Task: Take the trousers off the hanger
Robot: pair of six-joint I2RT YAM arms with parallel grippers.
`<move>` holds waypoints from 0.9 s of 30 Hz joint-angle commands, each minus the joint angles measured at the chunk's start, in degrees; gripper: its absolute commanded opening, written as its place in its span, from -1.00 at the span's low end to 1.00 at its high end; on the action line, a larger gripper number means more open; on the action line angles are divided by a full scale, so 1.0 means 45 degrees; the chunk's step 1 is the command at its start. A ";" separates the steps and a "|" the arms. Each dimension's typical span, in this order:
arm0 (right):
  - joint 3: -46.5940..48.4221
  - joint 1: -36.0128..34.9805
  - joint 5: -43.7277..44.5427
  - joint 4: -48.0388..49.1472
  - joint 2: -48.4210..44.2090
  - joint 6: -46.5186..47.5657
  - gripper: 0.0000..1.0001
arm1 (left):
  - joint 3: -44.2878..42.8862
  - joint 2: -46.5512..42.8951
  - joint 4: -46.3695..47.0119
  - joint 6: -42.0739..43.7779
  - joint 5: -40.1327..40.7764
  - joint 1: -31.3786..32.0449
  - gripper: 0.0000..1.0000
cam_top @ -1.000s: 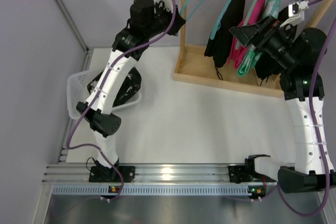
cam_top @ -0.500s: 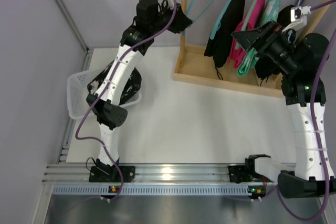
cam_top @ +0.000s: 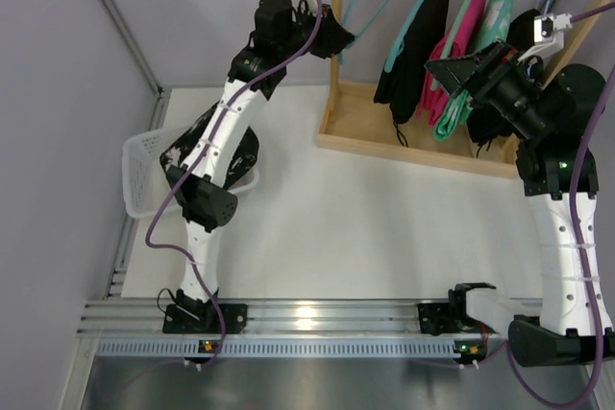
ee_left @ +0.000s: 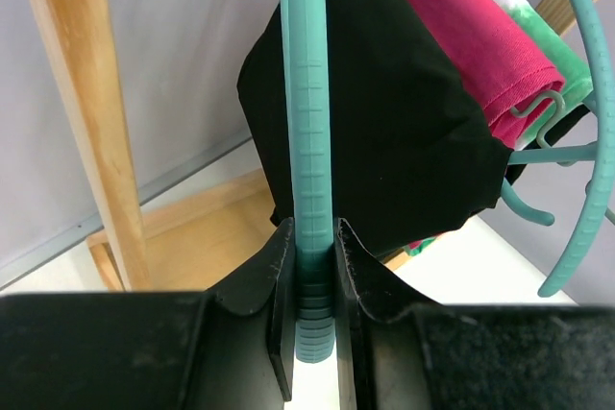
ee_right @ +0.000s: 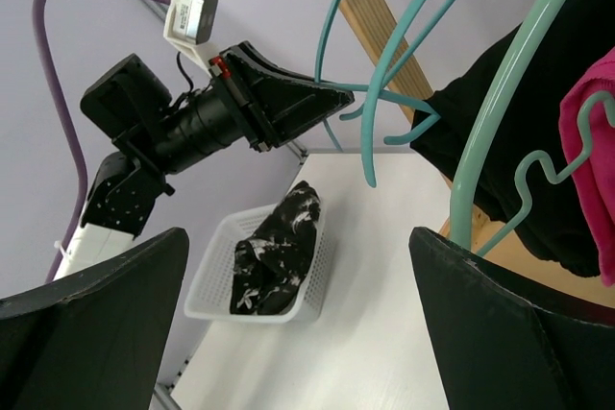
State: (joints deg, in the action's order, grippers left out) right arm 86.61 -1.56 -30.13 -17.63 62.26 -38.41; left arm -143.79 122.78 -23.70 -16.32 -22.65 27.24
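A white table (cam_top: 365, 228) carries a white mesh basket (cam_top: 139, 189) by its left edge; a wooden rack's base (cam_top: 351, 117) stands at the far right.

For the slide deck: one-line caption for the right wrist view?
Left gripper clamps the bare thin teal plastic hanger; black-and-white marbled trousers lie in the white plastic basket.

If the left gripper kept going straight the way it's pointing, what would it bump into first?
Probably the plain black garment hanging on the rack just ahead, though depth is hard to judge. The left gripper is shut on the hanger.
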 commanded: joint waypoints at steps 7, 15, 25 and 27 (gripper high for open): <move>0.0051 0.0211 -0.0140 0.0207 -0.0320 0.0450 0.99 | 0.1482 -0.1675 0.1088 -0.0457 -0.0376 -0.0058 -0.17; -0.0203 0.0230 -0.0024 0.0071 -0.0574 0.0996 0.99 | 0.3180 -0.3806 0.0660 0.0245 0.0483 -0.0097 0.66; -0.0633 0.0211 0.0114 -0.0321 -0.0886 0.2793 0.99 | 0.7241 -0.7496 -0.0103 0.0774 0.0153 -0.0839 0.97; -0.0789 0.0211 0.0055 -0.0379 -0.0925 0.3182 0.99 | 0.8180 -0.8256 -0.0356 0.0735 -0.0353 -0.1092 0.97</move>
State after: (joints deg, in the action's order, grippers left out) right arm 83.57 -1.48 -29.85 -19.81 58.87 -28.40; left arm -111.37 89.71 -24.27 -13.80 -21.06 23.81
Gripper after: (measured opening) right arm 0.993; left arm 0.985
